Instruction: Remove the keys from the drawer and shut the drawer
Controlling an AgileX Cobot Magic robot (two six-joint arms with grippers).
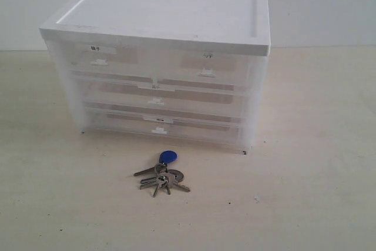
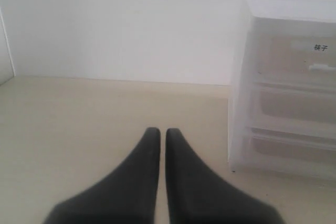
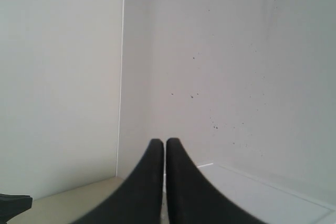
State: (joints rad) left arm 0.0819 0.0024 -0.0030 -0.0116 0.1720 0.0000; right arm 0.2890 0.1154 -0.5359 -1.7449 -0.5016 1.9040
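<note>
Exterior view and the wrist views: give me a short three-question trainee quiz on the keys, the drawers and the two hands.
1. True or false: the bunch of silver metal keys with the blue teardrop fob lies inside the lowest translucent plastic drawer.
2. The left hand and right hand are: A both open; B both shut, holding nothing; C shut on the keys.
3. Fill in: the keys lie on the beige table, ___ the white-topped plastic cabinet.

Key: 1 false, the keys are out on the table and the drawer looks closed. 2 B. 3 in front of.
</note>
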